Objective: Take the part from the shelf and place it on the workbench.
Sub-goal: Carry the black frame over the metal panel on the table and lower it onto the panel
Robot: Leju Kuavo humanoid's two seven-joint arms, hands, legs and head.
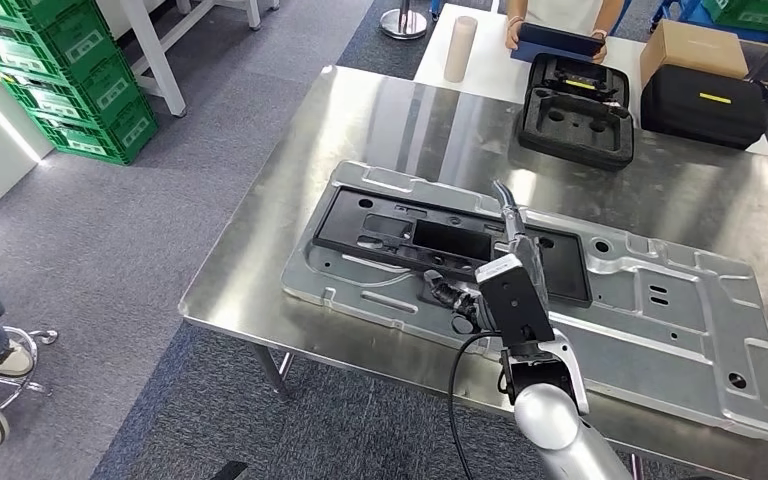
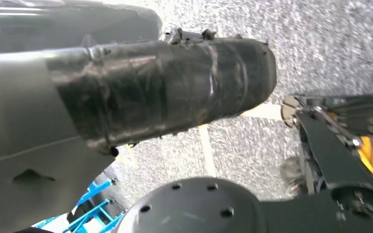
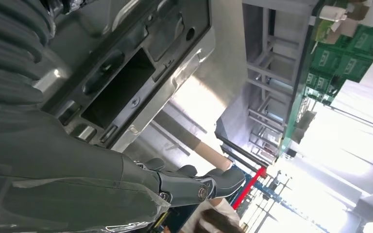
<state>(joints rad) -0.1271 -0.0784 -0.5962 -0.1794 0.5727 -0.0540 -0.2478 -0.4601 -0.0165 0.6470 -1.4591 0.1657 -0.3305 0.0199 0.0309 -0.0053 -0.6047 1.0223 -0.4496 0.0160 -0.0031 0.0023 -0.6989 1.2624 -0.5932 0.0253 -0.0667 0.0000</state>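
Steel workbench (image 1: pixel 260 240) carries stamped panel (image 1: pixel 660 330) lying flat, black insert (image 1: pixel 440 240) seated; right hand (image 1: pixel 505 262) above it, fingers extended, holding nothing; left hand (image 2: pixel 165 87) grip unclear.

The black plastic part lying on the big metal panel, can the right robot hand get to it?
Probably yes. The right robot hand hangs just over the black plastic part, which lies flat on the metal panel on the workbench. Nothing stands between them.
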